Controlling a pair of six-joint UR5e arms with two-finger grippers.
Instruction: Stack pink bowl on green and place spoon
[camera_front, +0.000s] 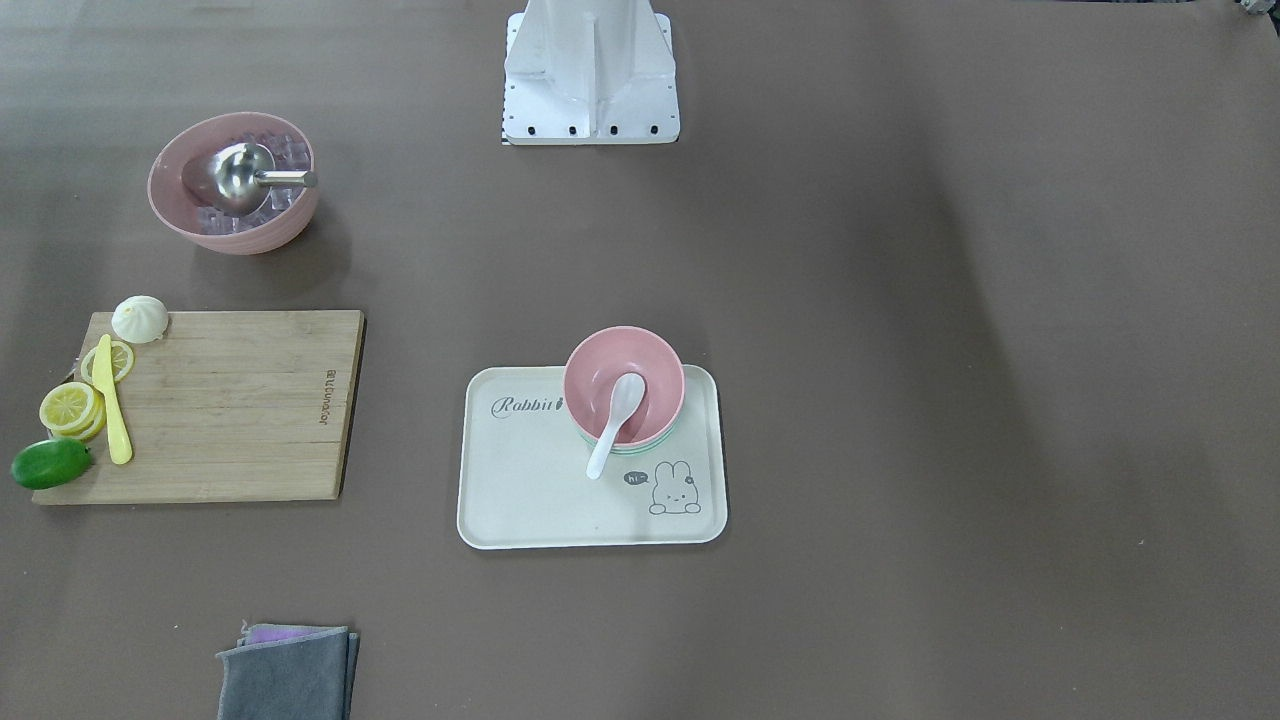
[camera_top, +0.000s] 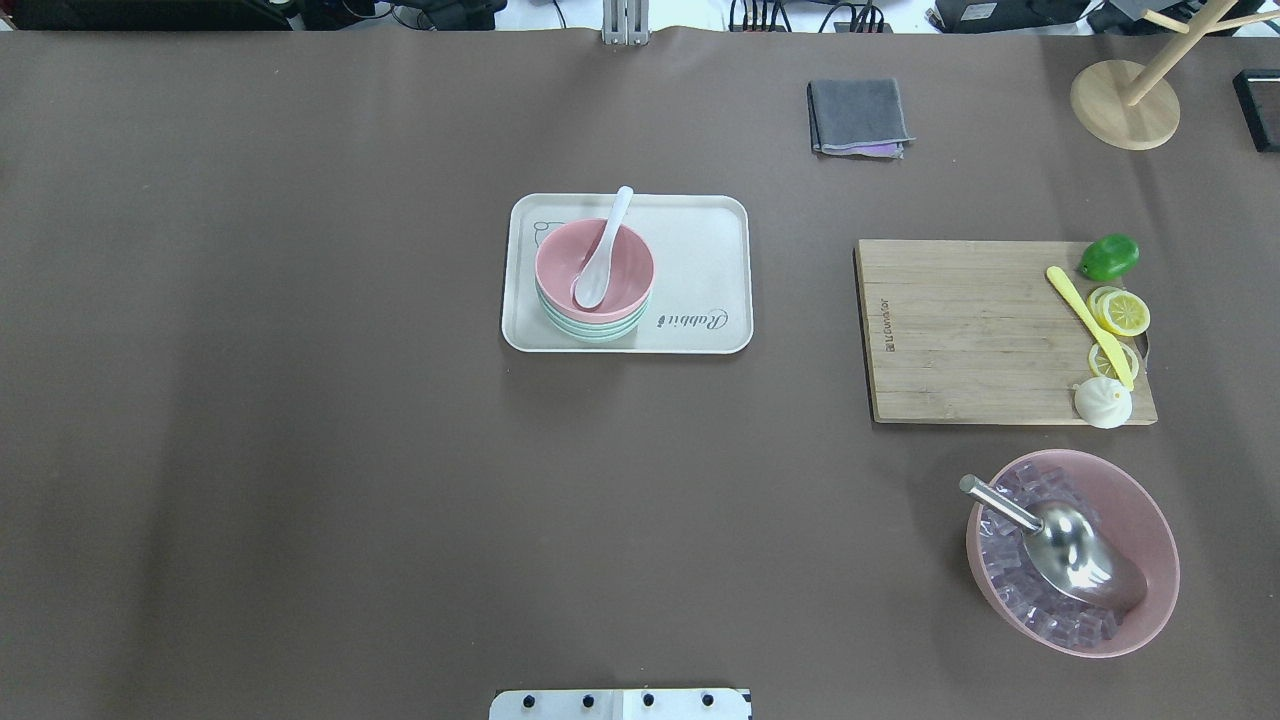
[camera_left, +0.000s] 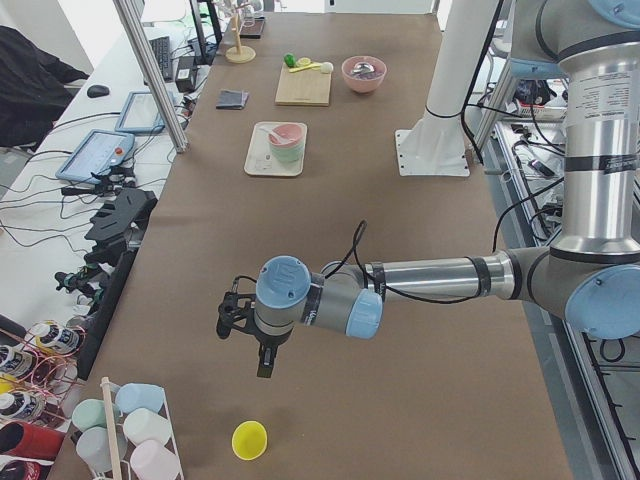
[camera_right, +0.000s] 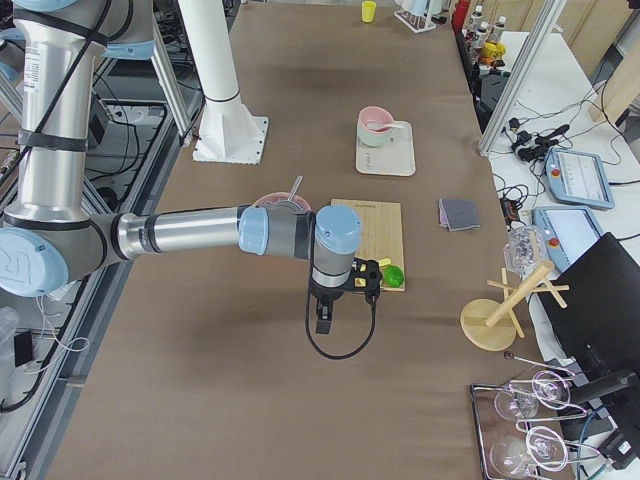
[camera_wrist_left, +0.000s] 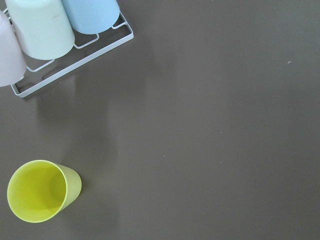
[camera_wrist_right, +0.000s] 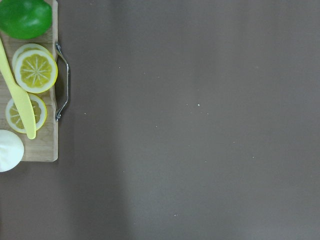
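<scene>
A pink bowl (camera_front: 624, 385) sits nested on a green bowl (camera_top: 590, 332), whose rim shows below it, on a cream rabbit tray (camera_front: 530, 480). A white spoon (camera_front: 613, 425) lies in the pink bowl with its handle over the rim. The stack also shows in the overhead view (camera_top: 594, 262). My left gripper (camera_left: 262, 360) hangs over bare table far from the tray, near a yellow cup. My right gripper (camera_right: 322, 320) hangs beyond the cutting board's end. Both show only in the side views, so I cannot tell if they are open or shut.
A larger pink bowl (camera_front: 232, 182) holds ice cubes and a metal scoop. A cutting board (camera_front: 230, 400) carries lemon slices, a yellow knife, a lime and a bun. There is also a grey cloth (camera_front: 288, 672), a yellow cup (camera_wrist_left: 40, 190), a cup rack (camera_wrist_left: 50, 30) and a wooden stand (camera_top: 1125, 100).
</scene>
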